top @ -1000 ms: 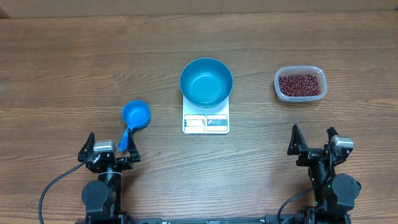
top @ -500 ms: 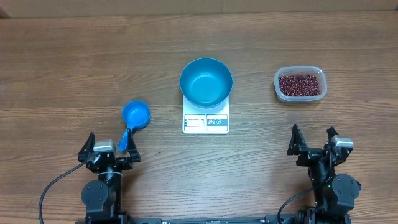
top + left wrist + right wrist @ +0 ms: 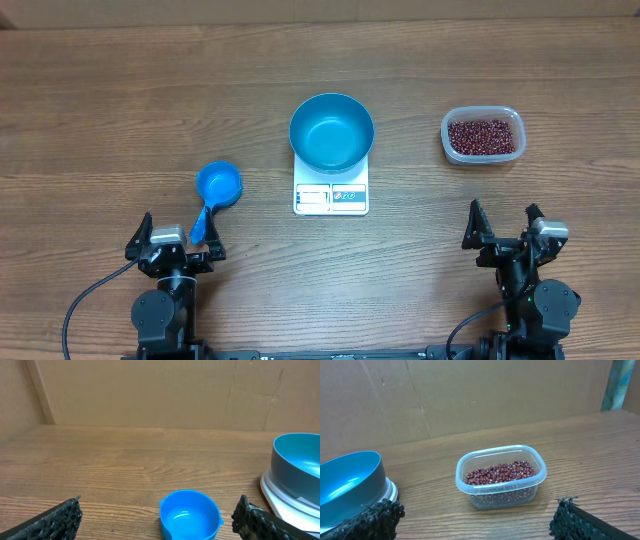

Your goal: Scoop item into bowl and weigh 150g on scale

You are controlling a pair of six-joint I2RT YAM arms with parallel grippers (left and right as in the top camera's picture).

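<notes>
**Overhead and wrist views, task judged to be at its outset.** The bowl (image 3: pixel 332 131) is seated on the scale (image 3: pixel 331 198) at the middle of the table (image 3: pixel 100 120) and is seen to be empty. The beans (image 3: pixel 483 136) are heaped in a clear tub (image 3: pixel 446 135) well to the right of the scale; none are seen in the bowl. The scoop (image 3: pixel 217 186) lies to the left of the scale with its cup empty and its handle directed toward the left gripper (image 3: pixel 178 232). That gripper's 2 fingers are spread wide with nothing clasped between them. The right gripper (image 3: pixel 502 222) is likewise spread wide and empty, near the front edge and well apart from the tub. No step is judged complete: the scoop is not yet lifted, no beans are transferred, and 150 g is not yet weighed. The scale's display cannot be read.
</notes>
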